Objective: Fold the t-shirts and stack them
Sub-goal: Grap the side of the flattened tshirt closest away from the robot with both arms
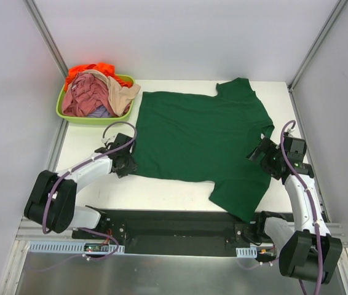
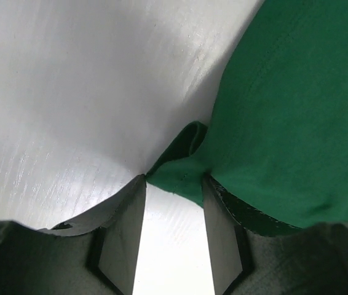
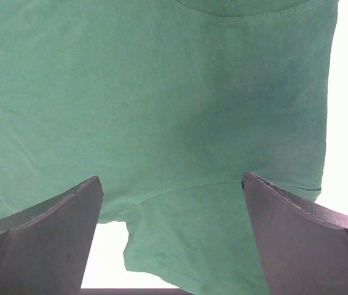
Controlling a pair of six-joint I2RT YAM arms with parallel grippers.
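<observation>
Green t-shirt (image 1: 198,144) lies flat on the bench (image 1: 162,193). Left jaws half-open around its 8 o'clock corner, right jaws wide open, empty.

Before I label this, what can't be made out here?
- Top view: the pink shirt and beige shirt bury whatever lies deeper in the tub; count unclear.
- Top view: the left gripper covers the green t-shirt's corner.
- Left wrist view: whether its fingers pinch that corner is unclear.
- Right wrist view: frame edges crop the t-shirt below the right gripper.
</observation>
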